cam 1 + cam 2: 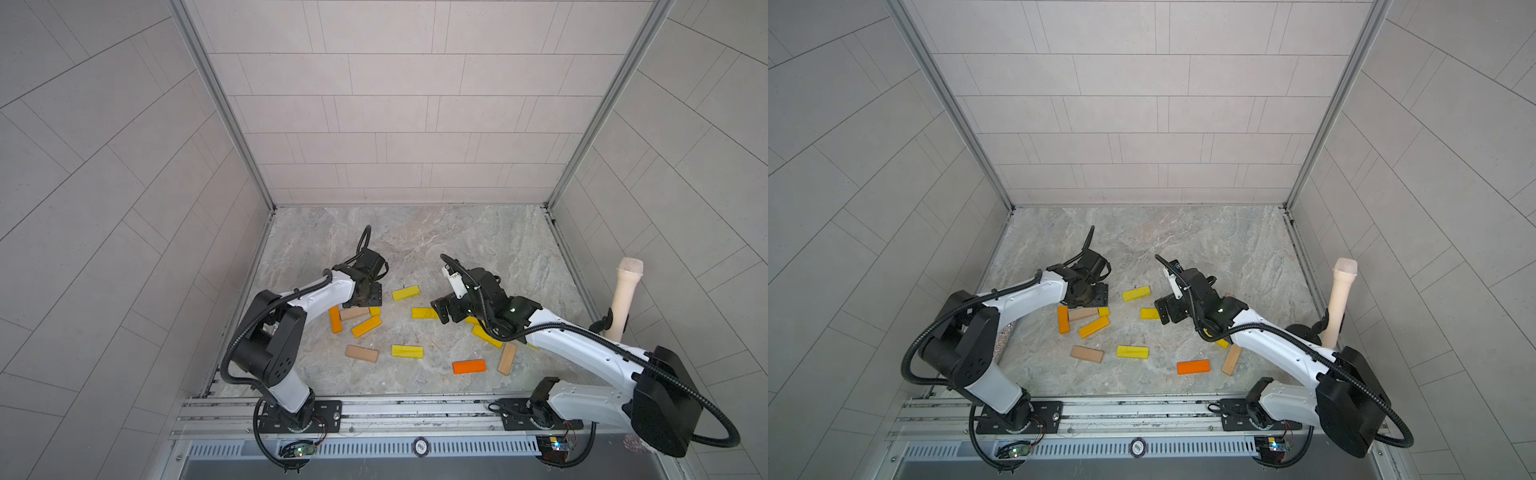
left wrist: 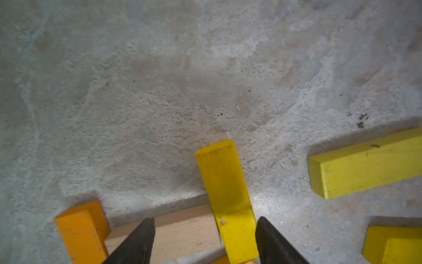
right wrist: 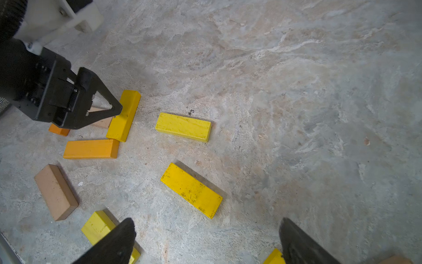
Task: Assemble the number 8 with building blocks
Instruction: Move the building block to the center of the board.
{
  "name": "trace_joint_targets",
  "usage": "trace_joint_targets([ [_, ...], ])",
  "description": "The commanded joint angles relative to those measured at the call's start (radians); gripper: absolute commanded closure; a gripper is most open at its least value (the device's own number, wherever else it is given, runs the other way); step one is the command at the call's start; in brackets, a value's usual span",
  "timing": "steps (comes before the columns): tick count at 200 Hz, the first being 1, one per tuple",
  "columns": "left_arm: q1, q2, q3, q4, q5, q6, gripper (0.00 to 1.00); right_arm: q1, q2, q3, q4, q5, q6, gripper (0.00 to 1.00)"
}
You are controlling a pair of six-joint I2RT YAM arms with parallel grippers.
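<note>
The number 8 is not in view. The building blocks lie scattered on the marble floor in both top views. My left gripper [image 1: 368,297] [image 2: 205,242] is low over a small cluster. Its jaws stand apart around a tilted yellow block [image 2: 225,182] that leans on a tan block [image 2: 182,228]. One finger [image 2: 274,242] is against the yellow block and the other is over the tan one. An orange block [image 2: 82,230] lies beside them. My right gripper [image 1: 440,309] [image 3: 206,240] hangs wide open above bare floor, next to another yellow block [image 1: 424,313].
More yellow [image 1: 407,351], tan [image 1: 362,353] [image 1: 507,359] and orange [image 1: 469,367] blocks lie toward the front. A cream microphone-shaped cylinder [image 1: 625,297] stands at the right wall. Tiled walls enclose three sides, and the arms' rail [image 1: 374,409] runs along the front.
</note>
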Motion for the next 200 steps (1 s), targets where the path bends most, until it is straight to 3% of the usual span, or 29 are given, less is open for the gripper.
trace_joint_targets([
  [1, -0.013, 0.044, 0.047, -0.024, -0.026, -0.115, 0.27, 0.006, 0.001, -0.010, 0.025, 0.001, 0.017, 0.00],
  [49, -0.014, 0.127, 0.101, 0.004, -0.016, -0.144, 0.34, 0.006, -0.006, -0.016, 0.037, 0.016, 0.026, 0.00],
  [117, -0.014, 0.187, 0.132, 0.001, -0.026, -0.146, 0.58, 0.004, -0.033, -0.036, 0.045, 0.057, 0.049, 0.07],
  [161, 0.021, 0.221, 0.202, -0.020, -0.046, -0.067, 0.69, 0.005, -0.044, -0.042, 0.050, 0.066, 0.057, 0.07],
  [200, 0.082, 0.289, 0.326, -0.059, -0.058, 0.047, 0.72, 0.004, -0.039, -0.034, 0.046, 0.074, 0.061, 0.07],
])
